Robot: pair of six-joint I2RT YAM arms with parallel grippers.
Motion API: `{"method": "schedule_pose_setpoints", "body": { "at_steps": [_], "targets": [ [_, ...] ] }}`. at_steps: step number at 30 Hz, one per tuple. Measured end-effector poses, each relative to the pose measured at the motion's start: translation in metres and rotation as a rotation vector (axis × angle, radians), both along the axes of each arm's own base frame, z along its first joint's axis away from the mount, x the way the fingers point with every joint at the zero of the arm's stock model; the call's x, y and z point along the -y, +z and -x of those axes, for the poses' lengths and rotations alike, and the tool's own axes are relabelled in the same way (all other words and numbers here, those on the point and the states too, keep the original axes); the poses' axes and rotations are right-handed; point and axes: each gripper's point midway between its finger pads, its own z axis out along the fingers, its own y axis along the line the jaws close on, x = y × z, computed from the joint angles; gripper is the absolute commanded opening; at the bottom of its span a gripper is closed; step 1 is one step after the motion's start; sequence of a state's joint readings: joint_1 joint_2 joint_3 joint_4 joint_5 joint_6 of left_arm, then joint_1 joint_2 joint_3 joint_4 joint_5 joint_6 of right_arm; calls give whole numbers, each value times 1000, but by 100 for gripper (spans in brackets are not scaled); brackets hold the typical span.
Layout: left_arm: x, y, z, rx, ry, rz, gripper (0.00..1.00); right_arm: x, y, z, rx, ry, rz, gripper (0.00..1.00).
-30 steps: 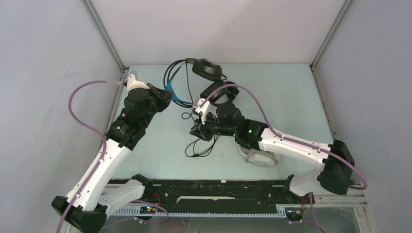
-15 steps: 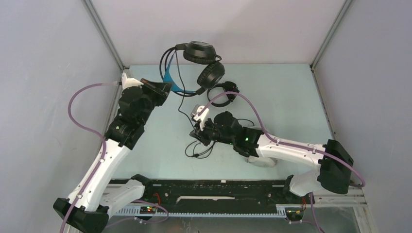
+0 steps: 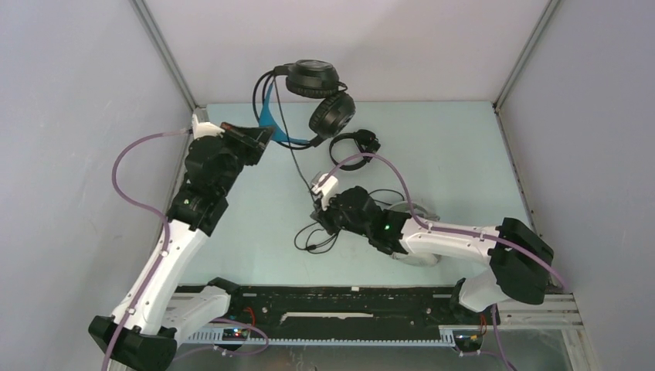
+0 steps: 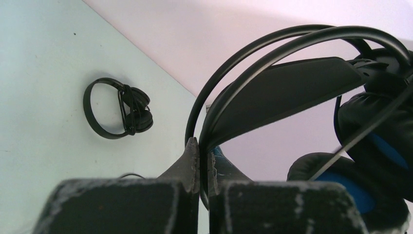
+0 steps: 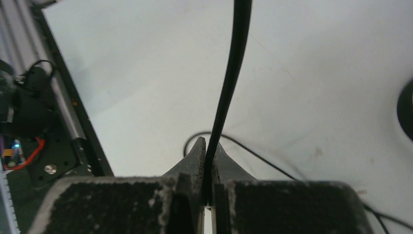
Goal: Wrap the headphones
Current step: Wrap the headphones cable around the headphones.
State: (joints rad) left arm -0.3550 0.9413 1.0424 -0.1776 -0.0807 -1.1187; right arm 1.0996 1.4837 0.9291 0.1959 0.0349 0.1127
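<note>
My left gripper [image 3: 261, 136] is shut on the headband [image 4: 282, 83] of the bulky black headphones [image 3: 313, 79], which have blue lining and hang in the air at the back of the table. Their black cable [image 3: 297, 166] runs down to my right gripper [image 3: 318, 207], which is shut on it [image 5: 229, 87]; the slack lies in loops [image 3: 313, 236] on the table. The small thin black headphones [image 3: 351, 147] lie flat behind the right arm, also seen in the left wrist view [image 4: 117, 109]. The white headphones [image 3: 417, 259] are mostly hidden under the right arm.
The pale table [image 3: 448, 154] is boxed in by grey walls at the left, back and right. A black rail [image 3: 347, 297] with wiring runs along the near edge between the arm bases.
The left gripper has raised the bulky black headphones higher and farther back. The right gripper has shut on their cable and moved down, pulling the cable straighter.
</note>
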Motion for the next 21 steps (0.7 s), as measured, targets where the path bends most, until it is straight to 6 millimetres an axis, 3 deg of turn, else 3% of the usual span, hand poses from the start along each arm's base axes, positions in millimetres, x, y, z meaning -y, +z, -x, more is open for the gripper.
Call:
{"method": "schedule_pose_setpoints", "body": {
  "at_steps": [4,11,21],
  "targets": [
    [-10,-2,-3,-13,8,6,0,29,-19,-19,-40,-92,7,0],
    [-5,-4,1,-24,-46,9,0,67,-7,-44,-56,-210,-93,0],
    [-9,-15,3,-46,-80,-41,0,82,-3,-52,-64,-236,-135,0]
  ]
}}
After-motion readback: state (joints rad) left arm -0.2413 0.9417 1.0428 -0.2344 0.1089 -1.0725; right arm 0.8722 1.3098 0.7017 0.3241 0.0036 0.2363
